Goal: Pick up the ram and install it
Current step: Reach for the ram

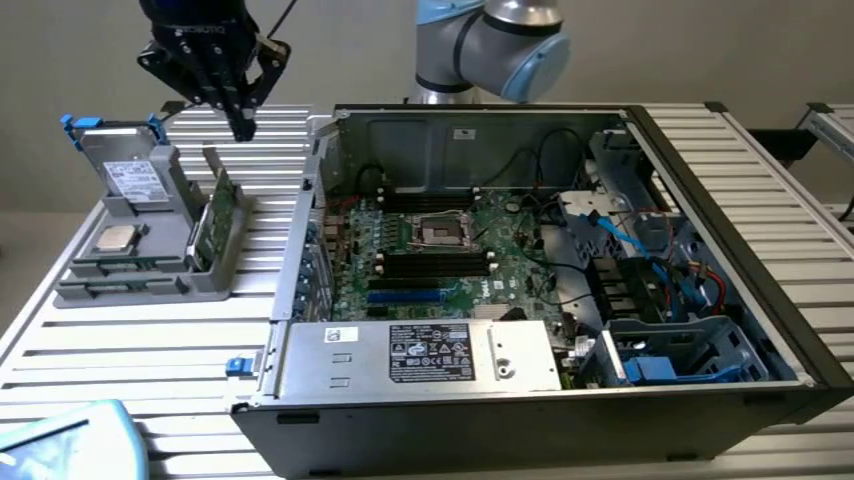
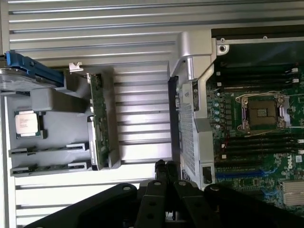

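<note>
Exterior view has the ram [image 1: 127, 267] lying low in the grey holder [image 1: 160, 250], beside the taller green card [image 1: 211, 215]. The gripper [image 1: 243, 128] hangs to the right of that card, fingers closed and empty. Lowered like this, it would come down between the holder and the computer case instead.

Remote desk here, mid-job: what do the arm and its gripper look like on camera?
The gripper is all black, built of jointed bar links with round pivot pins and tapering to narrow tips. Its body carries small pale lettering, too small to read. A thin black cable runs up from it. The arm is silver-grey and tubular, with light blue caps on its joints.
</note>
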Tool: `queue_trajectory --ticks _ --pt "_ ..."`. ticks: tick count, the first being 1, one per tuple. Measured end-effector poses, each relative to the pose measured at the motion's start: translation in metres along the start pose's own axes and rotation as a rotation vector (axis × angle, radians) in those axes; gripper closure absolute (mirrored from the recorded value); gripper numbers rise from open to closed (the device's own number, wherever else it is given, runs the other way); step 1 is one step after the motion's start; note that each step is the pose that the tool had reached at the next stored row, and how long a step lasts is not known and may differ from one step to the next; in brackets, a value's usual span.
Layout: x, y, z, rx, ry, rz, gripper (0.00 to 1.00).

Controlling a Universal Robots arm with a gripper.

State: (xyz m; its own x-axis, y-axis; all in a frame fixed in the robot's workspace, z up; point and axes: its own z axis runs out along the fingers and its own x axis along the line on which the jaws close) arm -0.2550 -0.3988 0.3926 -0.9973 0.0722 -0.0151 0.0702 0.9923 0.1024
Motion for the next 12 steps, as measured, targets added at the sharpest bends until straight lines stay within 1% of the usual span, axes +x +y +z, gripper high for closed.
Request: queue_trajectory --ticks 3,7,10,12 --pt "0.014 -0.0010 -0.0003 -0.0060 0.0004 0.000 0.89" --pt "0.032 -0.0023 -0.0007 -0.0112 0.0008 0.000 0.89" --pt "0.046 -0.0032 -0.0010 -0.0120 0.0018 0.000 0.89" --pt "0.054 -0.0039 -0.0013 -0.0118 0.0043 0.001 0.89"
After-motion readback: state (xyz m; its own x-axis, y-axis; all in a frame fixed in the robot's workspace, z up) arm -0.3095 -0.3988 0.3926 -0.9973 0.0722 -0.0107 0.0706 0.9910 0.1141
